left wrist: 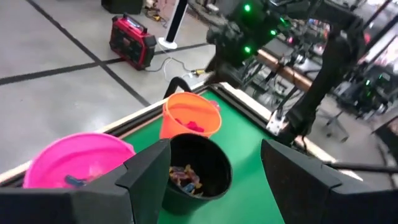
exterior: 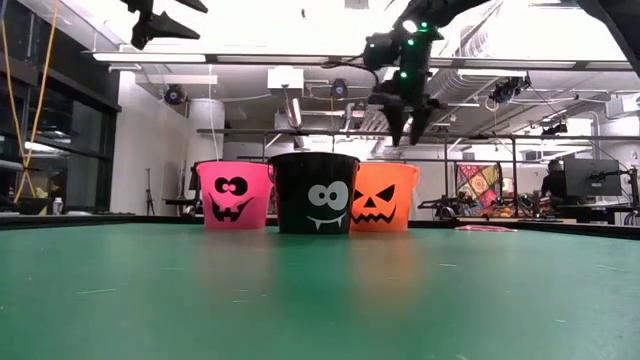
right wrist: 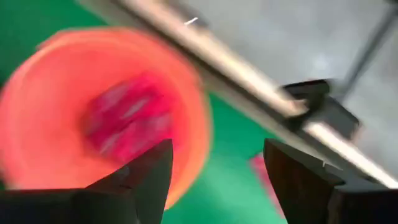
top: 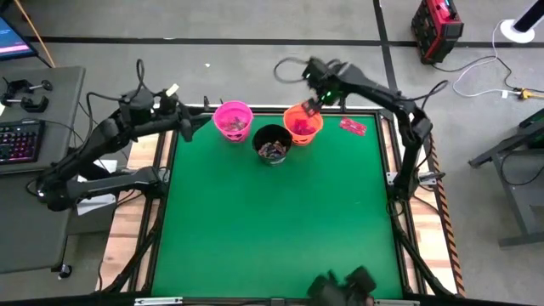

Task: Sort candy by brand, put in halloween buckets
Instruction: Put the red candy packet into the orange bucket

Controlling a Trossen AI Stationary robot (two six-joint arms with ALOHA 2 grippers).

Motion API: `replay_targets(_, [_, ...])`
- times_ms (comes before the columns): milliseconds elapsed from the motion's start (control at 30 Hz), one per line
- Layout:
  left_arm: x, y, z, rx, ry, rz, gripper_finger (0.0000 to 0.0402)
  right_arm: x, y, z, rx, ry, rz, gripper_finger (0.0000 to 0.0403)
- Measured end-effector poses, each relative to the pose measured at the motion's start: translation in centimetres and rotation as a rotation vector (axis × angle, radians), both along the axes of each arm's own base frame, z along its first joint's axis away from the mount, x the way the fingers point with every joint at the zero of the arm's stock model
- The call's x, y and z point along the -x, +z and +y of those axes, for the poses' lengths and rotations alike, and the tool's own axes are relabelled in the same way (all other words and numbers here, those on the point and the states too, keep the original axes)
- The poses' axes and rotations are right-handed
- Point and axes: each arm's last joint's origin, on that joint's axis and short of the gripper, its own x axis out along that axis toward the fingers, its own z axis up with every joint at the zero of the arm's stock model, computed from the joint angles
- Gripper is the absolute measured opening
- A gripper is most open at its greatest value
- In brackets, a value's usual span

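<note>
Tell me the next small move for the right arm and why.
Probably swing the right pincer over to the flat red packet lying on the green table beside the round orange plastic bucket. The pincer hangs open and empty above that bucket, red sweets already lie inside, and that packet is the only candy visible outside the buckets.

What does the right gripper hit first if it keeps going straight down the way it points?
Probably the orange bucket: the right gripper hangs above it, fingers open, pointing down into it. Red candy lies inside. How far above is unclear.
</note>
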Motion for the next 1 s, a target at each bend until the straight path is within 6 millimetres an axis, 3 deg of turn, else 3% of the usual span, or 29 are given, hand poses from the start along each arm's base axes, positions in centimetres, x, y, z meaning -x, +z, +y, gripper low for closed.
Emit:
replay_targets(100, [-0.4,-0.5,0.3,0.03,0.014,-0.041,0.0241,2.3,0.0,-2.5,0.013,-0.125,0.003,0.0244])
replay_targets(300, [-0.7,-0.8,0.5,0.079,0.033,-0.073,0.0241,9.3,-4.4,-7.0,-0.123,-0.411,0.072,0.0243])
replay_targets(500, [-0.7,-0.4,0.8,0.045,0.107,-0.108,0.0241,14.2,-9.4,-8.0,-0.314,-0.51,0.044,0.0242])
replay_targets(700, [-0.7,-0.1,1.0,0.013,0.162,-0.133,0.0241,14.7,-12.5,-7.6,-0.334,-0.393,0.008,0.0242])
replay_targets(1000, [-1.2,-0.2,1.4,0.012,0.179,-0.127,0.0241,14.9,-15.3,-7.0,-0.299,-0.309,0.005,0.0242])
